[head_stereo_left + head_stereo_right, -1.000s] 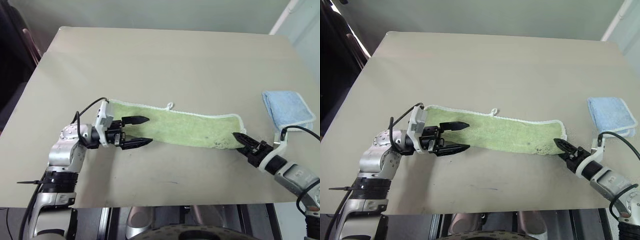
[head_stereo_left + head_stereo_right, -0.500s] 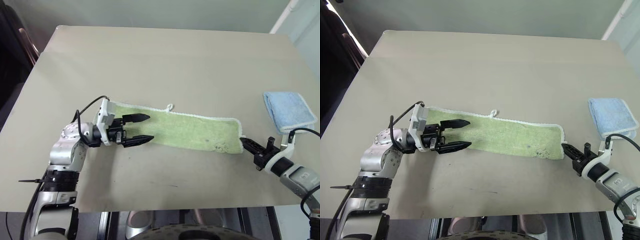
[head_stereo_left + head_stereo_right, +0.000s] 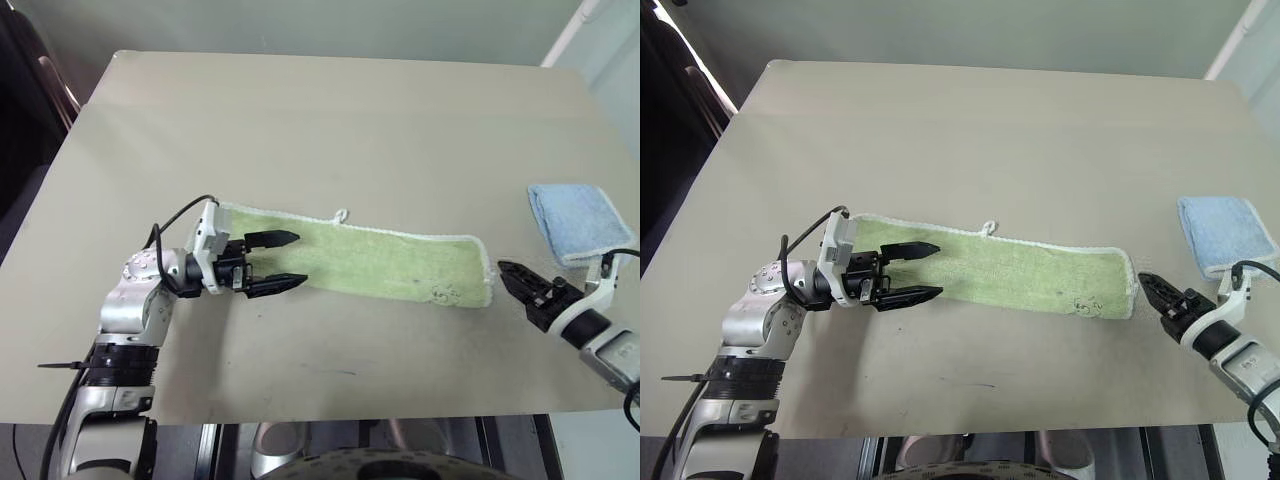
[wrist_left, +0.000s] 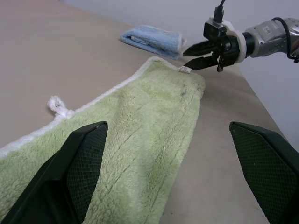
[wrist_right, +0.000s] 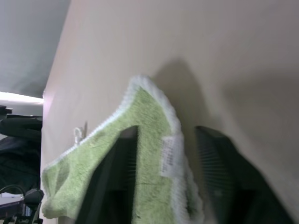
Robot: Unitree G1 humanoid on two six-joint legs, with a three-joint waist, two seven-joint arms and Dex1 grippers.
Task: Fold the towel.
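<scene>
The lime-green towel lies flat on the table as a long strip, with its white loop on the far edge. My left gripper is open just above the towel's left end, one finger on each side of the near edge and nothing between them. My right gripper is just off the towel's right end, apart from it and open. In the left wrist view the right gripper hovers by the corner that carries the white tag. In the right wrist view that tag shows between the fingers.
A folded pale blue cloth lies near the right edge of the tan table, just beyond my right gripper. The far half of the table is bare. The front edge runs close under both arms.
My right gripper drew the towel's right end a little to the right, let go, opened and backed off to the right. The left gripper has stayed put.
</scene>
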